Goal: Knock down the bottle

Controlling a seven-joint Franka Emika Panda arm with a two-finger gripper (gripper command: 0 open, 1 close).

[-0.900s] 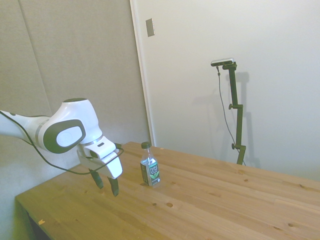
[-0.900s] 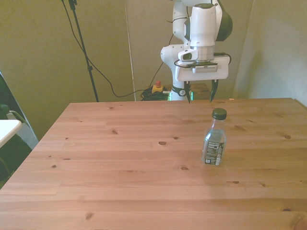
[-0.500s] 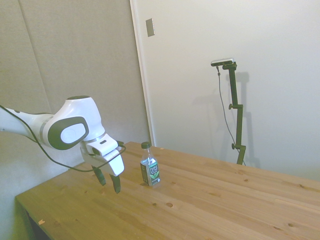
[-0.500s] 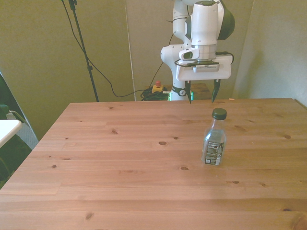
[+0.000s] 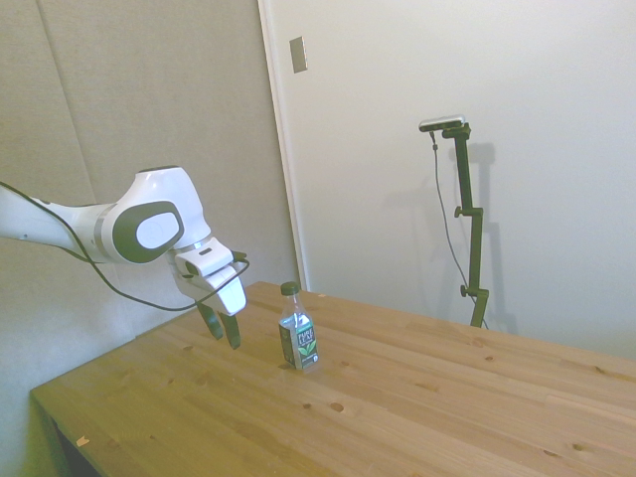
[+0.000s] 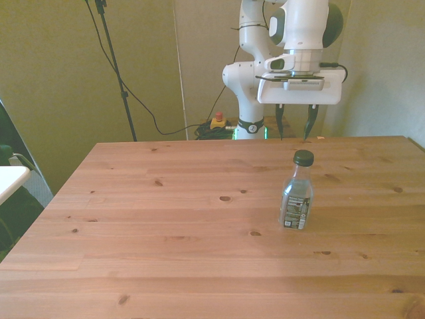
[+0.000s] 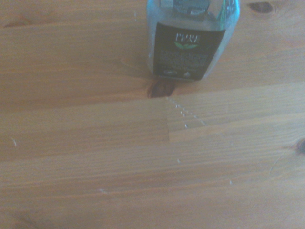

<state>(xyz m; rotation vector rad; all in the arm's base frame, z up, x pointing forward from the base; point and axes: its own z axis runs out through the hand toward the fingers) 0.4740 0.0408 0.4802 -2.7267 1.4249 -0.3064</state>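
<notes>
The bottle (image 5: 298,340) stands upright on the wooden table (image 5: 417,397), small and clear, with a dark cap and a green, black and white label. In the front view the bottle (image 6: 297,193) stands right of the middle. My gripper (image 5: 223,329) hangs open above the table, a short way to the side view's left of the bottle and apart from it, fingertips pointing down. From the front, the gripper (image 6: 295,126) sits behind the bottle, fingertips below cap height. The wrist view catches the lower part of the bottle (image 7: 190,45) with its dark label.
The table (image 6: 166,232) spreads wide around the bottle. Behind its far edge in the front view stand the robot's base (image 6: 249,100), a thin black tripod (image 6: 116,66) with a hanging cable, and a red-buttoned box (image 6: 217,121) on the stand beside the base.
The gripper has risen and shifted toward the front view's right, now lined up behind the bottle. The bottle has not moved. The fingers stay open.
</notes>
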